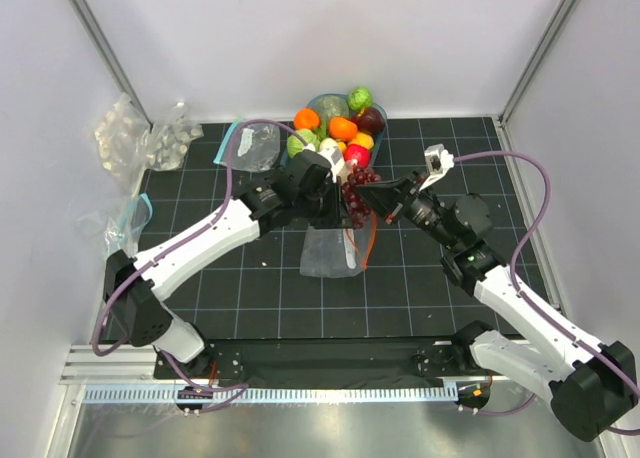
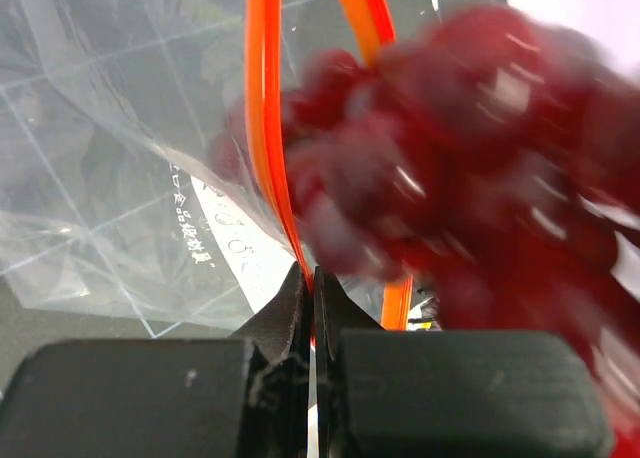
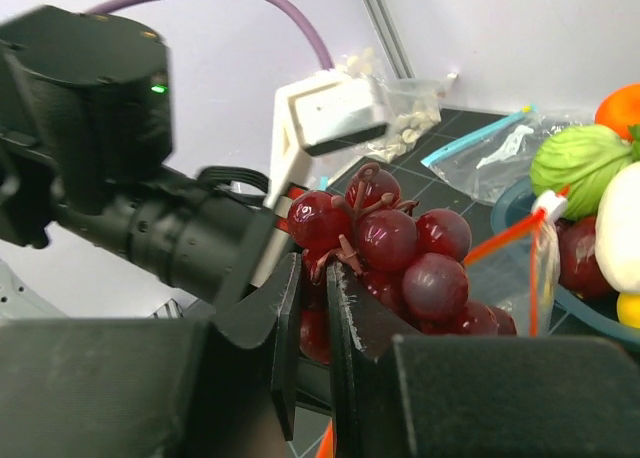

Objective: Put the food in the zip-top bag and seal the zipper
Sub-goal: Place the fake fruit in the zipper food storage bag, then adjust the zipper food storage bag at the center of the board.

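Left tool (image 2: 312,283) clamped on zipper (image 2: 265,128), zip-top bag (image 1: 328,253) stretching ahead of it. Right tool (image 3: 318,278) pinched on grapes (image 3: 400,248), bunch jutting ahead, probably over bag mouth. Risk: bunch wider than opening, catches strip, rolls onto tabletop (image 1: 250,288).

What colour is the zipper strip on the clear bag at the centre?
The zipper is orange-red, and it shows clearest in the left wrist view.

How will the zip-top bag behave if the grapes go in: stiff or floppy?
Probably floppy: the zip-top bag is thin, creased film, held only where the left gripper pinches the zipper. It is likely light, so it may sag or swing under the grapes. The glossy film looks slippery.
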`<move>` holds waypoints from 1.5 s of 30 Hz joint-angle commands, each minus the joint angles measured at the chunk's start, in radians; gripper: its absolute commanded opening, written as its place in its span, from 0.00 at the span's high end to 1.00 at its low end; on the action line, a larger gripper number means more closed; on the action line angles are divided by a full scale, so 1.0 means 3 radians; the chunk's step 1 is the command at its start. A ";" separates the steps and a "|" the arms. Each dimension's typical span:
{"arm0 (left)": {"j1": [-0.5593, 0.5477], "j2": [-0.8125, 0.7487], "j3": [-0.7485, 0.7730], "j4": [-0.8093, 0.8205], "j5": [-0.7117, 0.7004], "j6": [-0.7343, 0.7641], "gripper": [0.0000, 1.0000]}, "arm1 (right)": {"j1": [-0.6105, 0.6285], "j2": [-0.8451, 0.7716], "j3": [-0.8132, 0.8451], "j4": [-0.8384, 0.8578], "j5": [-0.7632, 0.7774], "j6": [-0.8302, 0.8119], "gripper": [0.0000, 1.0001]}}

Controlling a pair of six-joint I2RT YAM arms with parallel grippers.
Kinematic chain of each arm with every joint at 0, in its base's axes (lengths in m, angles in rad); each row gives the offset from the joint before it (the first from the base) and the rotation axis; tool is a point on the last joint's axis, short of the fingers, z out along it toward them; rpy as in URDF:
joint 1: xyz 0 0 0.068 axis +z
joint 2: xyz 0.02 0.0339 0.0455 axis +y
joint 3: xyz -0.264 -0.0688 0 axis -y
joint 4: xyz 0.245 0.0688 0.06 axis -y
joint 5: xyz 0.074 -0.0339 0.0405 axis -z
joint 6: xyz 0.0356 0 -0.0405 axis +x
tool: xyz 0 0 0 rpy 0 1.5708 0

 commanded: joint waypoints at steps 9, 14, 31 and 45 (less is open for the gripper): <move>0.0221 -0.0679 -0.0442 0.0383 -0.0040 -0.0043 1.00 | 0.0013 0.0156 0.0001 0.0424 0.0049 0.0150 0.92; 0.0241 -0.0919 -0.0591 0.0429 -0.0148 -0.0048 1.00 | 0.0074 0.0391 0.0011 0.0500 0.0013 0.0170 0.93; 0.0252 -0.1108 -0.0785 0.0475 -0.0378 -0.0022 1.00 | 0.0612 0.0596 0.0200 0.0163 0.0345 -0.0336 0.31; 0.0252 -0.1103 -0.0872 0.0440 -0.0801 -0.0007 1.00 | 0.0606 0.0381 0.0690 -0.1211 0.1826 -0.0576 0.27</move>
